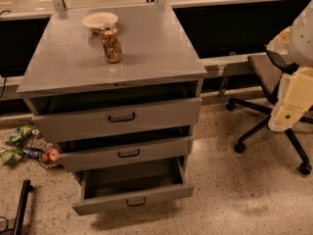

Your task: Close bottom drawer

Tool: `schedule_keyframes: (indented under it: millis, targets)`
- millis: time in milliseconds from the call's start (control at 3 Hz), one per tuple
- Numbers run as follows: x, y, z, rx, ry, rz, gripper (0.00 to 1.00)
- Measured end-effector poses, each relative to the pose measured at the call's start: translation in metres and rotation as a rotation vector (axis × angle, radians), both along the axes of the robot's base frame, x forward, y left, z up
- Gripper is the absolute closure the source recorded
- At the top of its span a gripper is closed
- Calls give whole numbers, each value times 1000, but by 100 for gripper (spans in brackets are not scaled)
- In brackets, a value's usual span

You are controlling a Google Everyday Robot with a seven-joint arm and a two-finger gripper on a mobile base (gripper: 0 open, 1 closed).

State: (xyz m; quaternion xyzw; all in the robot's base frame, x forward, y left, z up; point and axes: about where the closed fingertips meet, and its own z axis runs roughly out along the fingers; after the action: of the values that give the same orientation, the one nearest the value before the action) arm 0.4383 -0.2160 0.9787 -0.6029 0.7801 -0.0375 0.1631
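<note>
The bottom drawer (pixel 134 199) is the lowest of three grey drawers in a grey metal cabinet (pixel 146 53). It has a small black centre handle (pixel 136 201). It stands pulled out far, and its inside looks empty. The middle drawer (pixel 124 153) and the top drawer (pixel 117 117) each stand a little way out. My gripper (pixel 287 112) is the cream-coloured end of the arm at the right edge of the view. It hangs well to the right of the cabinet, above the chair's legs, touching nothing I can see.
A jar of brown food (pixel 111 43) and a white bowl (pixel 100 19) sit on the cabinet top. A black office chair (pixel 266 89) stands at the right, under my arm. Snack bags (pixel 18 140) and a red object (pixel 51 154) lie on the floor left of the cabinet. A black bar (pixel 22 205) is at the bottom left.
</note>
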Motion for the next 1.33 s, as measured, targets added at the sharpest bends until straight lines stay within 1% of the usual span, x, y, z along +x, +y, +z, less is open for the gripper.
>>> schedule_keyframes:
  millis: [333,667,1000,1333]
  targets:
    - [0,0,0,0,0,0,0]
    - [10,6,-36,48,16,9,18]
    - [32,23,-112,150,49,57,41]
    - [65,45,-187,214,35,156,64]
